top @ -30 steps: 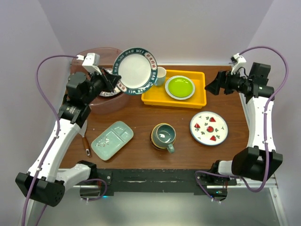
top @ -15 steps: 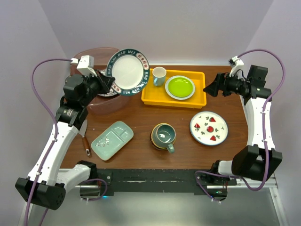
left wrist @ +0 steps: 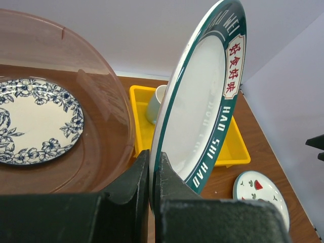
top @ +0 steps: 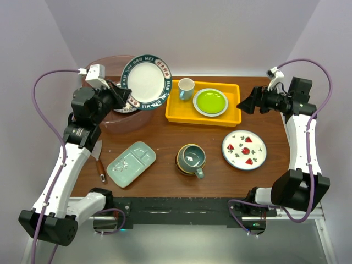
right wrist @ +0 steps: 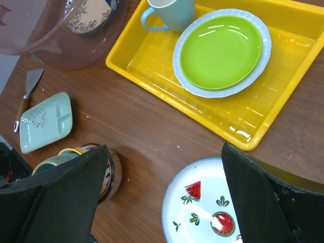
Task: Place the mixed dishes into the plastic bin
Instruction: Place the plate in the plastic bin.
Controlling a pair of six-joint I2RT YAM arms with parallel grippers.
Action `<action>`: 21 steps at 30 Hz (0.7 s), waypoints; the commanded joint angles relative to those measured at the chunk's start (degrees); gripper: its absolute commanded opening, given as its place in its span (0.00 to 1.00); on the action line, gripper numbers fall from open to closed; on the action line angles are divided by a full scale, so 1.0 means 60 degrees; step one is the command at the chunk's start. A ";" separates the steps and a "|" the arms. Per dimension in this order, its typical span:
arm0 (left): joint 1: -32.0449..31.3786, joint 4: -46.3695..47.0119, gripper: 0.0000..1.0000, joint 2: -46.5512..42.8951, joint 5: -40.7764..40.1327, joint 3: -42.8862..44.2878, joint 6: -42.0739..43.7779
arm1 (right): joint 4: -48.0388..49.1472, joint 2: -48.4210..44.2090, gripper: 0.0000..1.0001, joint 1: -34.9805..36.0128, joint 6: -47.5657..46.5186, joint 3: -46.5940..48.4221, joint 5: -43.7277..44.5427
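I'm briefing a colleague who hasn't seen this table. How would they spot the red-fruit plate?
Start at the yellow tray on the far side of the wooden table. Just nearer than the tray's right end lies the fruit plate. It alone is white with scattered red fruit; the lime-green plate in the tray is plain.

Claw (right wrist: 164, 202) spread, fruit plate (right wrist: 202, 215) nr.

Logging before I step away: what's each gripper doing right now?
Left gripper: closed on the rim of the green-rimmed plate, held on edge.
Right gripper: open, holding nothing.
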 commanded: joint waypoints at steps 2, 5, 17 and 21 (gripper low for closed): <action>0.0127 0.0940 0.00 -0.0255 0.0034 -0.0041 -0.0363 | 0.0265 -0.0297 0.98 -0.0011 0.0021 -0.0026 -0.0276; 0.0142 0.0984 0.00 -0.0269 0.0049 -0.0099 -0.0422 | 0.0265 -0.0297 0.98 -0.0011 0.0007 -0.0041 -0.0320; 0.0273 0.1276 0.00 -0.0108 0.0225 -0.0158 -0.0802 | 0.0250 -0.0268 0.98 -0.0011 -0.0022 -0.0085 -0.0378; 0.0317 0.1365 0.00 -0.0006 0.0269 -0.0129 -0.0920 | 0.0236 -0.0297 0.98 -0.0011 -0.0037 -0.0099 -0.0378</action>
